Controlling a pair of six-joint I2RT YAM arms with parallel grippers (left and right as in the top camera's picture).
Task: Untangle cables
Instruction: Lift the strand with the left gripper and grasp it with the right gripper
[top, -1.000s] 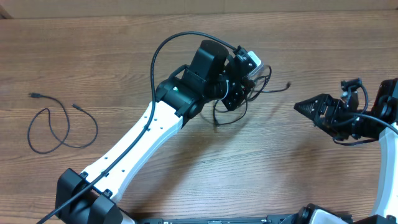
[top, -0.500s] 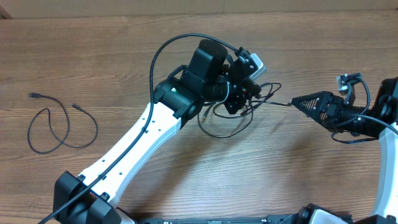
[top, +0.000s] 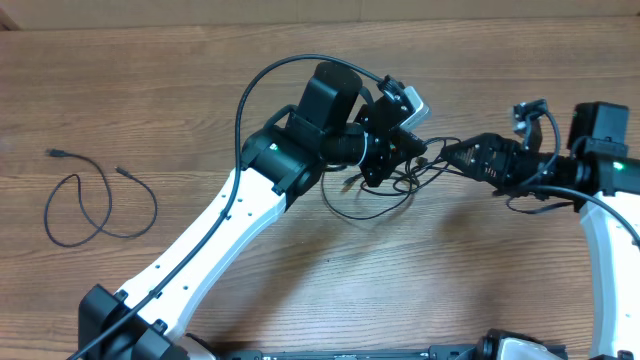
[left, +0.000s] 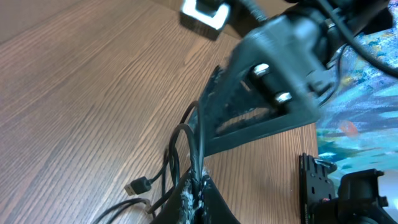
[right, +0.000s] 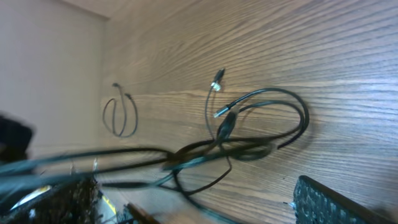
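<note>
A tangle of thin black cables (top: 375, 190) lies at the table's middle, and it also shows in the right wrist view (right: 255, 134). My left gripper (top: 402, 152) is shut on a strand of the tangle and holds it up; in the left wrist view its jaws (left: 199, 186) pinch the cord, with a USB plug (left: 138, 185) beside them. My right gripper (top: 452, 156) is just right of the tangle, nearly touching the left gripper. In its own view the fingers (right: 193, 196) stand wide apart with blurred strands running between them. One separate cable (top: 98, 203) lies looped at the far left.
The left arm (top: 230, 220) crosses the table diagonally from the bottom left, with a thick black wire (top: 262, 75) arcing above it. The right arm (top: 600, 190) sits at the right edge. The table is wood-grain (top: 450, 280).
My right gripper has moved left, from the right side up to the tangle. The tangle has spread out below the left gripper, which has shifted only slightly.
</note>
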